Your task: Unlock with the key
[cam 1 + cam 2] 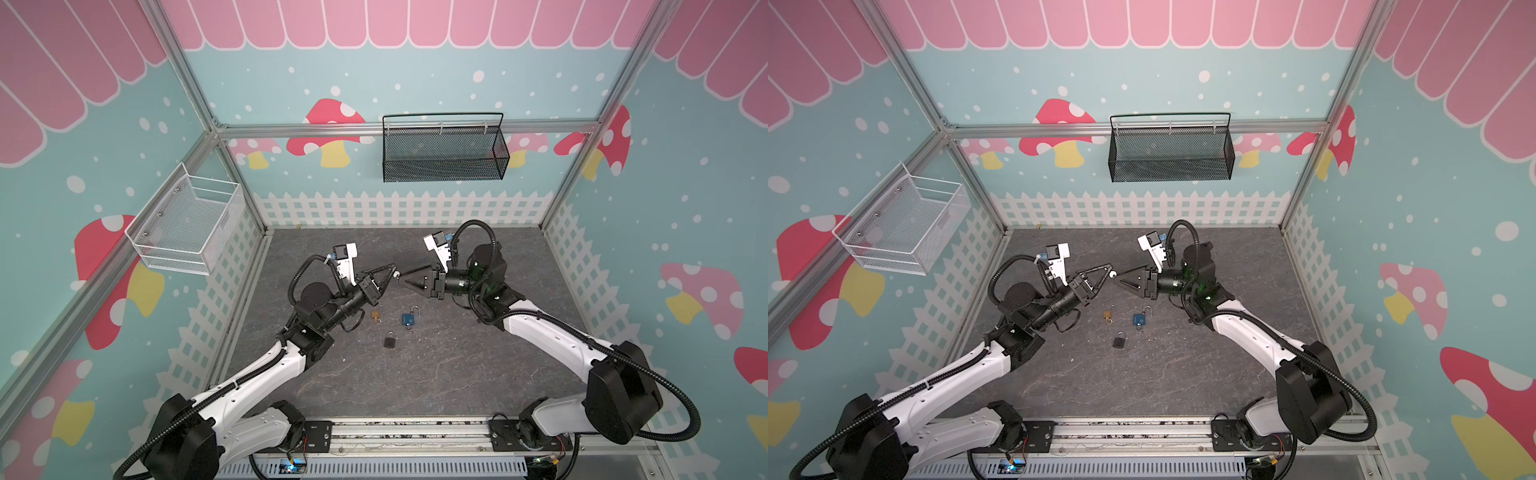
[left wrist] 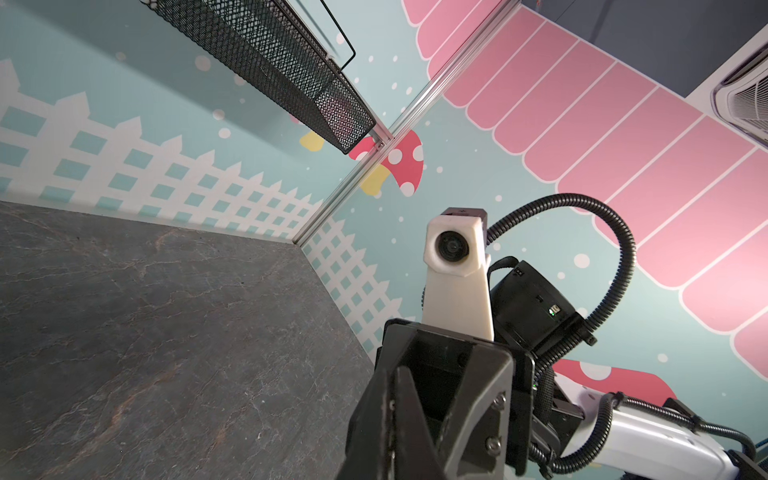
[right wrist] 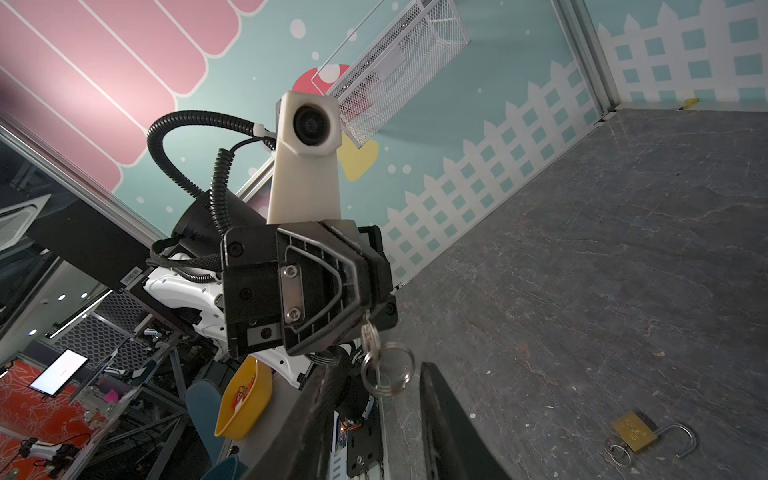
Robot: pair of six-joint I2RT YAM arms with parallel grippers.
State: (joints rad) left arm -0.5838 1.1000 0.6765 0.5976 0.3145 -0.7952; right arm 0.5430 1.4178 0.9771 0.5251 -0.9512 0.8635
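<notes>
Right pincer [image 3: 380, 374], spread, has its tips beside the ring [image 3: 388, 370] of the key [image 3: 368, 332] the left pincer [image 3: 365, 307] pinches.

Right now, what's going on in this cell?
Both arms are raised above the table, grippers nearly tip to tip. The left gripper is shut on a key, whose ring dangles. The right gripper is open with its fingers either side of that ring, which looks like a handover. Below lie a brass padlock and a blue padlock, shackles open, and a black padlock, apparently shut.
</notes>
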